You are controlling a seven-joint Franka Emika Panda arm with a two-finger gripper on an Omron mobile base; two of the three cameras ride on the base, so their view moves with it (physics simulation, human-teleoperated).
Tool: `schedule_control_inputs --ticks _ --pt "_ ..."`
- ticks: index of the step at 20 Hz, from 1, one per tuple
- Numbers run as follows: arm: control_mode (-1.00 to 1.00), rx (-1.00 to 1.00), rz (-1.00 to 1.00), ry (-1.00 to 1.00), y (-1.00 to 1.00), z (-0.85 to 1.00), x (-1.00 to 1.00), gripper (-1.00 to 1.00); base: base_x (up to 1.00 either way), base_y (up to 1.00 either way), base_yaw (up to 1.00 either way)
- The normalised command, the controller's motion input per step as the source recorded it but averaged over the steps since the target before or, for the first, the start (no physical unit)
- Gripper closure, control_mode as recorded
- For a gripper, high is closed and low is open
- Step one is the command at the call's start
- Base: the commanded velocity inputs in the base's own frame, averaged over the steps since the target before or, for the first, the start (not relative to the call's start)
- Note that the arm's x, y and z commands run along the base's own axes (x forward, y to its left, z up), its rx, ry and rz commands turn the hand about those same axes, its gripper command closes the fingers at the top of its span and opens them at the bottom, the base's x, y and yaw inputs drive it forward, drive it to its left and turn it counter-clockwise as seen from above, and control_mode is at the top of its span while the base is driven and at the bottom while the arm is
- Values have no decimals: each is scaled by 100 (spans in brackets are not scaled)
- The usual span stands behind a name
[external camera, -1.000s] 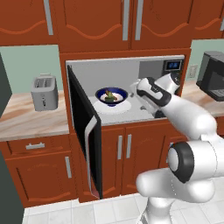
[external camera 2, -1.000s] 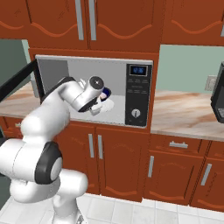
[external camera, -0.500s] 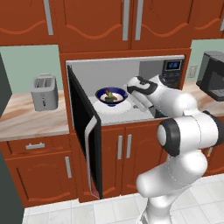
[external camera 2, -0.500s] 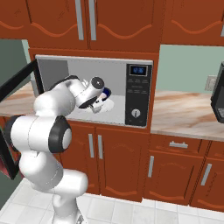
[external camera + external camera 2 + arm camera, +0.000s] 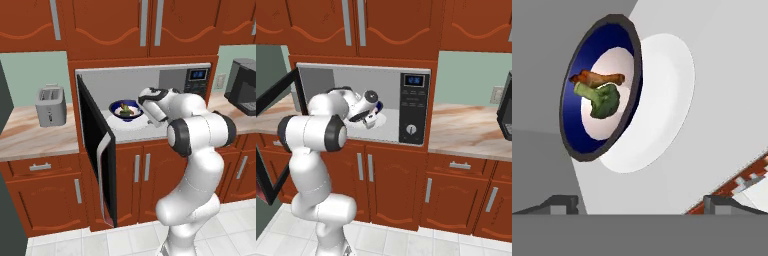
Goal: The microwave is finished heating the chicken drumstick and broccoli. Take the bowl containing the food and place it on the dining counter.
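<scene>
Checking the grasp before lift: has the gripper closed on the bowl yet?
No, in the hand view the bowl sits untouched on the white turntable plate, ahead of the gripper, whose fingertips stand wide apart.

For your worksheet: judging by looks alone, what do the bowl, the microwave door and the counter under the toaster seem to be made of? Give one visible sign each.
Bowl: probably glazed ceramic; smooth dark blue rim, white inside.
Microwave door: looks like dark glass in a black frame; flat black pane.
Counter: seems polished marble-like stone; beige with brown veins.
</scene>
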Motion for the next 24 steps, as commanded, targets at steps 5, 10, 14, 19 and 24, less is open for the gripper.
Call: schedule_control_inputs --ticks 5,10,14,19,24 --pt "-100 -3 -1 1 10 -37 58 -100 0 0 0" --pt "-100 -3 -1 2 15 -34 52 -100 0 0 0" --pt "-100 -1 -2 2 18 -24 48 -100 0 0 0" --pt "-100 0 -3 2 22 -17 52 -100 0 0 0" --pt "-100 0 -3 2 15 -15 51 -100 0 0 0"
